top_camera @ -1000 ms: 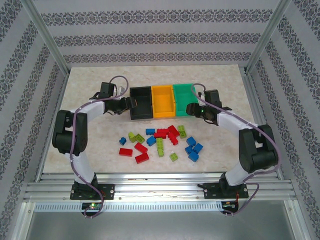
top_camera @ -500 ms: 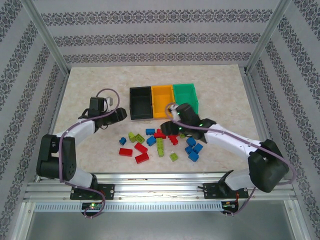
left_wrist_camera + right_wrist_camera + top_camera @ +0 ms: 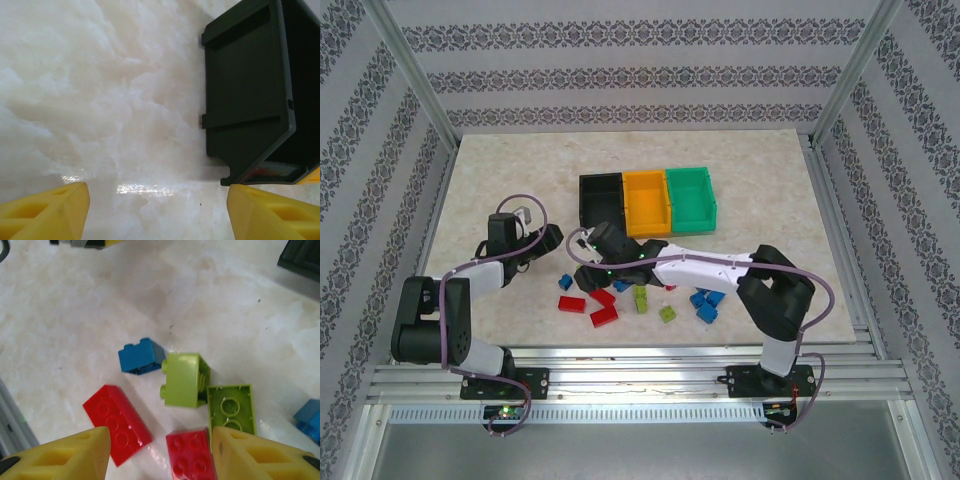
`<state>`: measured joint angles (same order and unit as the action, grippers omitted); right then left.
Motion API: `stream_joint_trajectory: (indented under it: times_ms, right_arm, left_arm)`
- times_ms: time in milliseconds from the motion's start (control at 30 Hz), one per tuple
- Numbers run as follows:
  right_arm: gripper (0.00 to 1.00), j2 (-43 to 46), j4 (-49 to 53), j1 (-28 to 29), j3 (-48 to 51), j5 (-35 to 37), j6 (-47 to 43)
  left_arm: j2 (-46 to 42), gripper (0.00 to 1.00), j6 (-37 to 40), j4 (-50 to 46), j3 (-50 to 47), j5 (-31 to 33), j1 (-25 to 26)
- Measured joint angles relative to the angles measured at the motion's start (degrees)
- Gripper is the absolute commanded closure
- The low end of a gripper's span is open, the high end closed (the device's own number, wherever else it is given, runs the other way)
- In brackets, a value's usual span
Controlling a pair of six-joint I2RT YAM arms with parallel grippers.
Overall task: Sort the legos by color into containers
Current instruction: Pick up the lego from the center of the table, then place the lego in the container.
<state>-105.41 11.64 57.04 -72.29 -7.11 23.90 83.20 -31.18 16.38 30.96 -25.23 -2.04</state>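
Counting from the top view: three containers stand side by side in one row just above the middle of the frame. One black bin (image 3: pixel 601 203) is on the left, one orange bin (image 3: pixel 647 201) in the centre and one green bin (image 3: pixel 690 196) on the right. The legos (image 3: pixel 603 316) lie loose on the table (image 3: pixel 770 180) below that row. My right arm (image 3: pixel 710 266) stretches across the pile and covers part of it, so I cannot give a total. At the pile's lower left, three red pieces are plain.

Right wrist view, brick count: six.
- Red, two: one long red brick (image 3: pixel 116 424) at lower left, one cropped red brick (image 3: pixel 190 454) at bottom centre.
- Yellow-green, two: one tipped yellow-green brick (image 3: pixel 185 379) at centre, lying on its side. Just beside it at lower right, one upturned yellow-green brick (image 3: pixel 231 407), hollow side up.
- Blue, two: one whole blue brick (image 3: pixel 141 356) just upper left of the tipped one, one cropped blue brick (image 3: pixel 310 420) at the right edge.

My right gripper (image 3: pixel 159 437) is released. Its two yellow fingers (image 3: pixel 60 457) are spread toward the bottom corners and grasp nothing. The cropped red brick lies on the table under the gap.

My left gripper (image 3: pixel 157 200) is likewise released, with bare table between its two fingers. The black bin fills the upper right of that view, apart from both fingers.
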Motion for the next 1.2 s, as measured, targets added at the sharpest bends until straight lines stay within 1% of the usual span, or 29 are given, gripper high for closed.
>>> stream_joint_trajectory:
  times_ms: [200, 233, 333, 433, 533, 733, 800, 867, 933, 1000, 1100, 1200]
  right_arm:
    - [0.47, -5.8, 2.2, 0.0, -6.6, 0.7, 0.2]
    - [0.5, -6.6, 2.5, 0.0, -7.3, 0.7, 0.3]
    - [0.57, -8.8, 4.4, 0.0, -9.2, 0.9, 0.3]
    - [0.69, -10.5, 6.0, 0.0, -10.4, 1.6, 0.2]
    - [0.78, -10.6, 6.4, 0.0, -10.6, 1.7, 0.0]
    - [0.8, -9.8, 6.4, 0.0, -10.4, 1.7, 0.2]
    - [0.81, -8.1, 6.3, -0.4, -9.7, 1.7, 0.2]
    - [0.81, -4.5, 6.1, -1.1, -7.9, 1.5, 0.2]
    - [0.81, 0.4, 6.0, -2.8, -5.8, 1.4, 0.2]
    - [0.81, 6.6, 5.7, -5.8, -3.4, 2.3, 0.1]
    - [0.81, 16.1, 4.8, -12.7, 0.3, 5.0, -0.3]
    - [0.81, 22.6, 3.5, -22.4, 3.7, 7.6, -0.3]
  left_arm:
    - [-0.8, 0.27, -1.0, 1.0, -0.8, -0.2, -0.4]
    - [-1.2, 0.27, -1.0, 1.0, -0.8, -0.2, -0.4]
    - [-2.4, 0.26, -1.0, 1.2, -0.9, -0.2, -0.5]
    - [-3.0, 0.26, -1.1, 1.3, -0.9, -0.2, -0.5]
    - [-3.1, 0.26, -1.1, 1.3, -0.9, -0.2, -0.6]
    - [-3.1, 0.26, -1.3, 1.3, -0.9, -0.3, -0.6]
    - [-3.1, 0.26, -1.3, 1.3, -0.9, -0.4, -0.6]
    - [-3.1, 0.26, -1.3, 1.4, -0.9, -0.5, -0.6]
    - [-3.1, 0.26, -1.3, 1.6, -0.9, -0.6, -0.6]
    - [-3.1, 0.26, -1.3, 1.7, -1.1, -0.7, -0.6]
    - [-3.2, 0.26, -1.5, 1.7, -1.2, -0.9, -0.6]
    - [-3.2, 0.26, -1.6, 1.8, -1.2, -1.2, -0.6]
